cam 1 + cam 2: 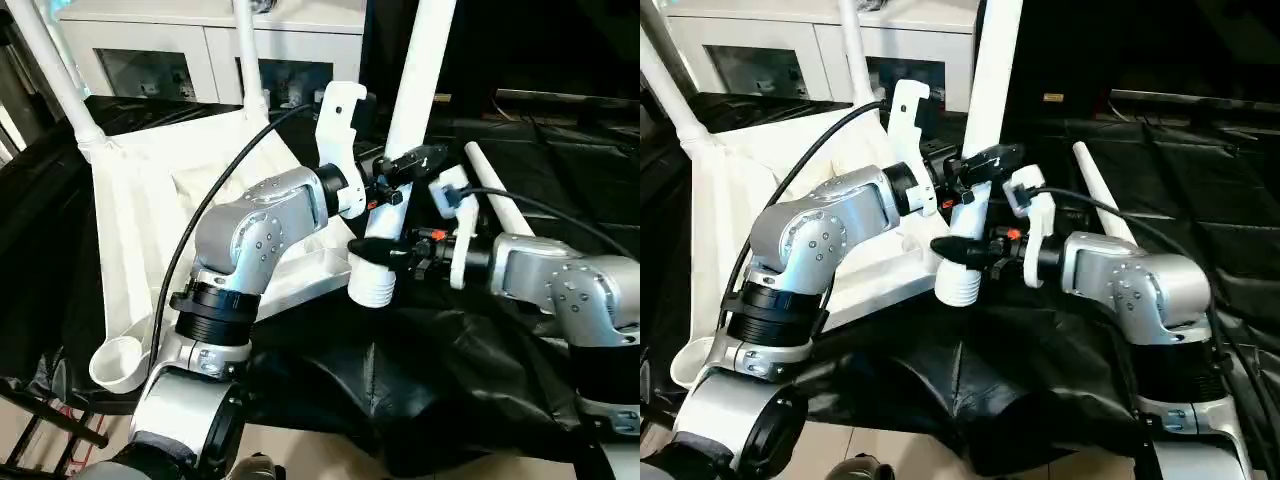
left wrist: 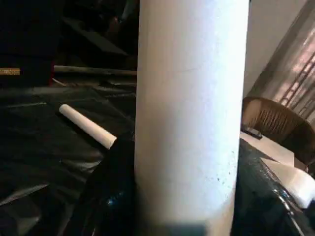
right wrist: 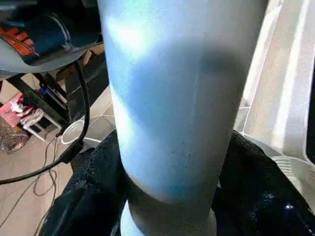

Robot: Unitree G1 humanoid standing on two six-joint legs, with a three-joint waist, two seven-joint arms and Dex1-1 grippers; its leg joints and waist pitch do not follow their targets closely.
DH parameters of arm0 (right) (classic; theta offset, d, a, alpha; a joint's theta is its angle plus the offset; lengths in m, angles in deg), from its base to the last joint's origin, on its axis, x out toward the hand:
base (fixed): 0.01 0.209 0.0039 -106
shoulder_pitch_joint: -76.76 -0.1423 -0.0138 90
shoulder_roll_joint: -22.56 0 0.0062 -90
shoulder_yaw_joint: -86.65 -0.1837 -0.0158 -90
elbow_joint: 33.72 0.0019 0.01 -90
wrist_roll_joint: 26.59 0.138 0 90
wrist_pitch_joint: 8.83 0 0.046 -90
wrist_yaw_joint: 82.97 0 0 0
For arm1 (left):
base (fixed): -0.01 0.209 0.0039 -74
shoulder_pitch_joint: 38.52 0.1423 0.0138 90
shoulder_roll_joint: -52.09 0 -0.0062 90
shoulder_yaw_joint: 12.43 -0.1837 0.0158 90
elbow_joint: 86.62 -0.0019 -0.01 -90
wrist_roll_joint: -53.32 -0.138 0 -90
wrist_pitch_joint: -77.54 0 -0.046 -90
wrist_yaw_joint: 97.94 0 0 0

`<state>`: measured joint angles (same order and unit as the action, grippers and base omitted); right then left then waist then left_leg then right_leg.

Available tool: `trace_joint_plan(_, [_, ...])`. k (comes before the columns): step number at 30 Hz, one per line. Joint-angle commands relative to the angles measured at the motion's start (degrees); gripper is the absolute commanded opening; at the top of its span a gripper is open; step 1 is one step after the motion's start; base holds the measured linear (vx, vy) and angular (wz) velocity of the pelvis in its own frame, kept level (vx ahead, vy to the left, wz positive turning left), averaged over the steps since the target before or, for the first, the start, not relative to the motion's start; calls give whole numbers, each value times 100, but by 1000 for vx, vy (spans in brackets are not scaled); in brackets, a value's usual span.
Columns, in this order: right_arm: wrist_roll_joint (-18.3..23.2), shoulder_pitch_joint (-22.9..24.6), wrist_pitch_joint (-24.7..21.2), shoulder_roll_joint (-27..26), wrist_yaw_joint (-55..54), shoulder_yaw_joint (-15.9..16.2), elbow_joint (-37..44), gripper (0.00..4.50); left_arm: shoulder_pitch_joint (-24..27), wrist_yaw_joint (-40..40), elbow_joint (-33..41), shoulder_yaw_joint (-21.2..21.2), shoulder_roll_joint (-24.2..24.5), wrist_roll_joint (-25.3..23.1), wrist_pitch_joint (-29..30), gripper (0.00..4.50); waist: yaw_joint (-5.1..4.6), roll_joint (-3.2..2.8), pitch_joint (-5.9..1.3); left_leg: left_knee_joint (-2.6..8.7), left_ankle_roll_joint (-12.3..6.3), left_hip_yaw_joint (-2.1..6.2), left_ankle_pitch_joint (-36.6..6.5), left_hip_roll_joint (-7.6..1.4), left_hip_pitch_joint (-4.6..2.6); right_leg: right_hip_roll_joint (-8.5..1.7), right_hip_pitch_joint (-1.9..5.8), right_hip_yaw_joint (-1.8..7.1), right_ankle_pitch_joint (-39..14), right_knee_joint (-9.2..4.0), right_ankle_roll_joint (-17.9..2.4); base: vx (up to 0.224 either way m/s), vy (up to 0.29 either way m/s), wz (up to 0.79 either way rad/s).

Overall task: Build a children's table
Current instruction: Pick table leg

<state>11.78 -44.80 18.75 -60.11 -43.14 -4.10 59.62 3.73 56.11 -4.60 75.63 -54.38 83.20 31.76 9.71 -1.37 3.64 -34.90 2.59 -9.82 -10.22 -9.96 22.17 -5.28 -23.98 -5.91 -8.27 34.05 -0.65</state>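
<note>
The white tabletop (image 1: pixel 150 230) lies underside up on the black-draped surface (image 1: pixel 480 380), ribs and rounded corner sockets showing. 2 legs already stand in its far sockets: 1 (image 1: pixel 55 70) leaning at the far left corner, 1 (image 1: pixel 248 55) upright at the far right corner. The near left socket (image 1: pixel 118 362) is an open cup with nothing in it. A 3rd leg (image 1: pixel 415 110) is held nearly upright by both hands at the tabletop's near right corner, its ribbed lower end (image 1: pixel 373 285) hanging just beside the tabletop's edge; whether it touches the corner cannot be told. The left hand (image 1: pixel 395 175) grips this leg higher up, its black fingers (image 1: pixel 412 160) closed around the tube, and the left wrist view has the tube (image 2: pixel 189 113) seated between its dark pads. The right hand (image 1: pixel 385 255) clamps the same leg lower down, just above the ribbed end, fingers (image 1: pixel 965 250) wrapped on it from the right; the right wrist view shows the tube (image 3: pixel 172 98) close between its pads, with the tabletop's ribbed side beyond. A 4th leg (image 1: pixel 500 195) lies loose on the surface to the right, behind the right arm, and appears again in the left wrist view (image 2: pixel 86 125). Count: 1 tabletop, 4 legs, 2 of them socketed, 1 held, 1 lying free. A white cabinet (image 1: pixel 200 45) stands behind the surface.
</note>
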Motion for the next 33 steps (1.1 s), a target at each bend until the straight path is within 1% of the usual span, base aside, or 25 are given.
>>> trace_joint_plan(1, [39,-11,-34,45,-61,-118,50,275,-43,-72,181,41,27,86,67,185,9,118,-509,360,-78,89,-667,-254,-53,-369,381,272,-1745,-399,-632,0,0,0])
trace_joint_plan(8, [54,-11,-47,39,-60,-107,56,275,-33,-99,186,33,39,85,75,185,12,118,-510,361,-74,90,-664,-251,-52,-370,384,272,-1757,-400,-616,0,0,0])
trace_joint_plan(14, [83,19,-82,20,-59,-92,80,275,-47,-97,182,43,26,103,78,185,12,106,-510,362,-64,94,-677,-253,-51,-369,384,270,-1753,-401,-618,0,0,0])
trace_joint_plan(15, [86,24,-84,18,-61,-91,79,256,-51,-99,182,44,24,106,81,185,10,99,-510,363,-60,94,-687,-254,-54,-367,382,270,-1742,-401,-621,0,0,0])
trace_joint_plan(17, [87,29,-88,14,-66,-92,67,235,-58,-103,179,46,21,110,86,185,12,108,-510,362,-68,92,-676,-251,-50,-365,385,270,-1728,-399,-620,0,0,0])
trace_joint_plan(18, [87,31,-91,11,-72,-97,59,235,-59,-104,178,46,20,111,87,185,13,107,-513,360,-69,93,-672,-251,-51,-371,388,271,-1723,-399,-623,0,0,0])
trace_joint_plan(20, [91,36,-101,7,-82,-110,44,212,-62,-105,175,46,21,110,86,185,12,103,-515,358,-78,95,-641,-256,-52,-365,383,272,-1650,-388,-653,0,0,0])
trace_joint_plan(21, [93,36,-104,6,-83,-114,39,212,-63,-105,174,46,21,110,86,185,13,101,-517,357,-82,95,-634,-255,-51,-364,384,272,-1631,-385,-663,0,0,0])
trace_joint_plan(22, [94,34,-108,5,-82,-116,31,199,-67,-104,168,47,21,109,85,185,13,103,-513,359,-77,93,-658,-255,-52,-367,386,271,-1650,-387,-677,0,0,0])
trace_joint_plan(28, [106,35,-108,3,-81,-116,19,191,-70,-98,162,51,21,112,80,185,14,105,-513,361,-62,94,-678,-254,-53,-371,388,270,-1716,-396,-639,0,0,0])
trace_joint_plan(31, [116,36,-98,-2,-103,-125,18,190,-71,-75,156,64,10,95,34,185,16,108,-514,358,-71,93,-646,-252,-48,-369,388,273,-1666,-388,-649,0,0,0])
trace_joint_plan(32, [111,39,-90,-13,-115,-130,19,190,-88,-75,104,150,-32,175,44,185,17,108,-515,357,-74,92,-638,-252,-48,-367,389,273,-1657,-387,-652,0,0,0])
trace_joint_plan(33, [104,50,-80,-32,-136,-138,29,190,-97,-130,75,244,-65,310,96,220,13,101,-511,354,-71,91,-646,-249,-43,-370,390,271,-1660,-391,-667,0,0,0])
